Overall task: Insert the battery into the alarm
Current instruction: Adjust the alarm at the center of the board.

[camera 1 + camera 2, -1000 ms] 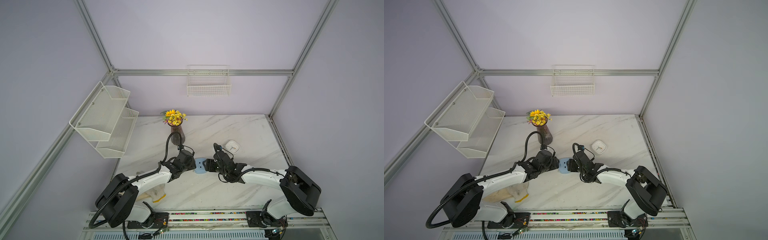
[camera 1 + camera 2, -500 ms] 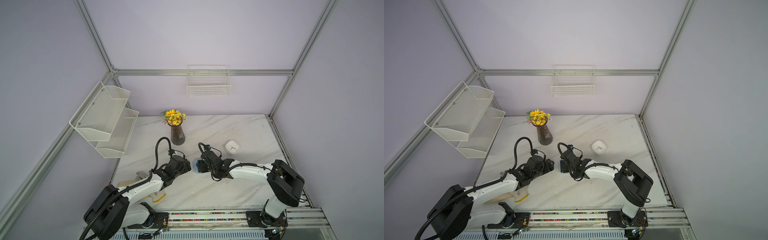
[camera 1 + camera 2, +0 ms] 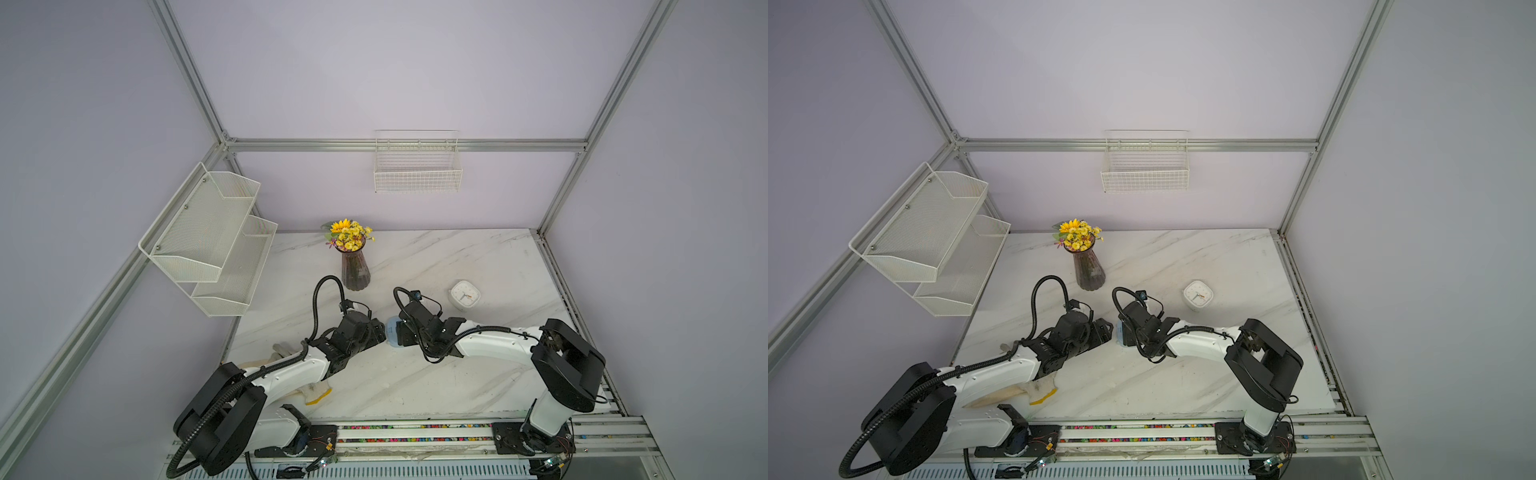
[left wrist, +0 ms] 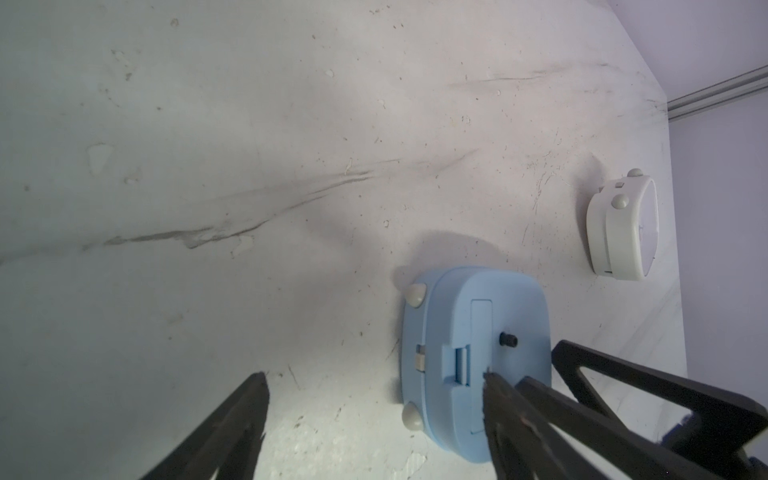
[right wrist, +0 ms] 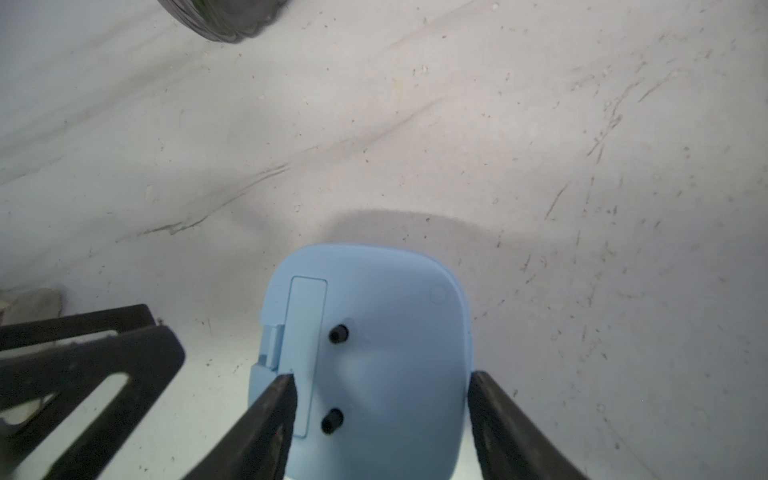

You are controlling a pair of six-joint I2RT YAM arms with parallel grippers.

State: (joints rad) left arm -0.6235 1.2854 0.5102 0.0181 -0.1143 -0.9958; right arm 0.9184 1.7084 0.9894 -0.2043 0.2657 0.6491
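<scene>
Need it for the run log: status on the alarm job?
Left gripper open, jaws empty, by blue alarm. Right gripper part open over it, battery cover looks shut. No battery in sight; nothing blocking.

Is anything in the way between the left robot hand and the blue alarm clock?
Nothing visible. The left gripper is open, one fingertip at the back of the blue alarm, beside its shut battery lid. The right gripper is part open over the alarm.

Looks down on a pale blue rounded-square plastic alarm clock (image 4: 473,361), back turned up, against a white marbled table (image 4: 208,166). Holds black jaws wide apart, one tip over that back beside the latch. Catches a white rounded plastic alarm clock (image 4: 621,226) well apart.
</scene>
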